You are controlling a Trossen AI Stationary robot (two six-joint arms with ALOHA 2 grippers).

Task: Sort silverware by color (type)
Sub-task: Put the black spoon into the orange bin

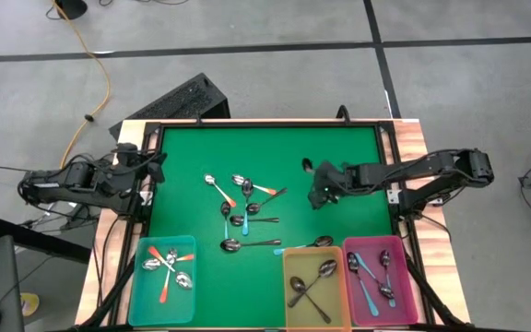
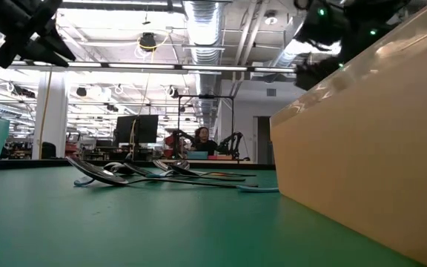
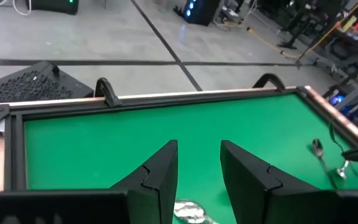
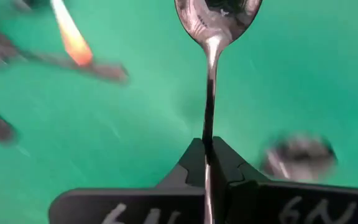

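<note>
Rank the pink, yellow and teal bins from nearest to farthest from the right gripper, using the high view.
From the right gripper, shut on a plain metal spoon:
1. Yellow bin, front centre.
2. Pink bin, front right, only slightly farther.
3. Teal bin, front left, clearly farthest.

— How many bins did we count? 
— Three: a teal bin [image 1: 161, 279], a yellow bin [image 1: 315, 287] and a pink bin [image 1: 380, 280]. 
— And arms? 
— Two. We couldn't count the loose spoons [image 1: 244, 212] exactly; they overlapped.
</note>
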